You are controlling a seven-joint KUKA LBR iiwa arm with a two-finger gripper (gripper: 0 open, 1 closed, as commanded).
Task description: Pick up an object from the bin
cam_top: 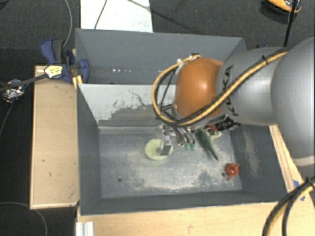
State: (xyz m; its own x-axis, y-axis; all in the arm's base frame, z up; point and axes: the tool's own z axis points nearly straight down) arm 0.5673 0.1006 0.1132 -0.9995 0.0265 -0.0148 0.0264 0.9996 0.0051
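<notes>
While the gripper (168, 144) hung low over the middle of the bin, its tip sat at the right edge of a pale green disc (154, 151), touching it or just above it; which of the two could not be told. Whether the gripper was open or closed, and whether it had hold of anything, could not be made out either. Above it sat the wrist's orange cover (197, 87), with yellow and black cables (158, 90) looping round it. The grey arm (270, 82) reached in from the right.

The grey metal bin (88, 146) held three loose things. The pale green disc, round and flat, lay near the centre of its bottom, slightly left. Just right of the gripper lay a dark green pointed thing (210, 146), long and slanting toward the near right. Farther to the near right, well apart from the disc, lay a small red thing (231, 170). The bin's bottom was scuffed and speckled with pale marks, heaviest toward the near wall. Around the bin the room floor (29, 23) was dark.
</notes>
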